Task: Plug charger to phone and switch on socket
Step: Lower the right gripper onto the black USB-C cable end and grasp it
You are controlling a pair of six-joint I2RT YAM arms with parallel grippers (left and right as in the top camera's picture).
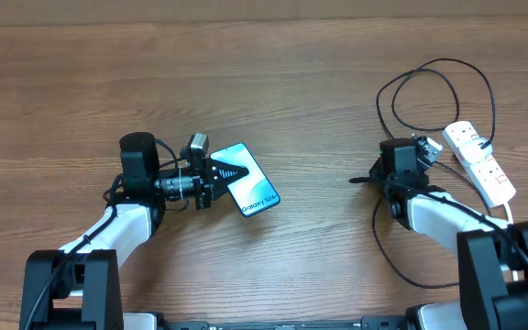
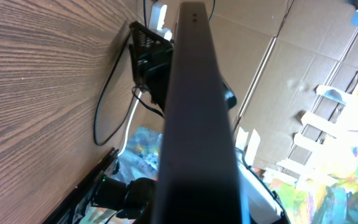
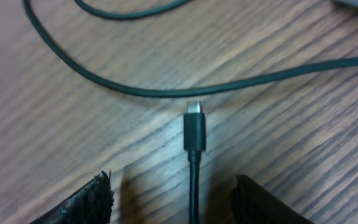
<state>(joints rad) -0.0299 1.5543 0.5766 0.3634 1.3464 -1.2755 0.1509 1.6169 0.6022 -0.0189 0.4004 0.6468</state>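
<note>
Charger (image 3: 194, 132), phone (image 1: 251, 181), socket (image 1: 480, 164): one each

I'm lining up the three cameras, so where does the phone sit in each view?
Overhead: phone left of centre, held in the left tool.
Left wrist: phone edge-on, a dark slab down the middle.
Right wrist: not in it.
Shared landmark: the black charger cable on the wood table, in all three.

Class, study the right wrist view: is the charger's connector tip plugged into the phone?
No: the connector tip lies loose on the wooden table, its metal end bare and touching nothing.
</note>
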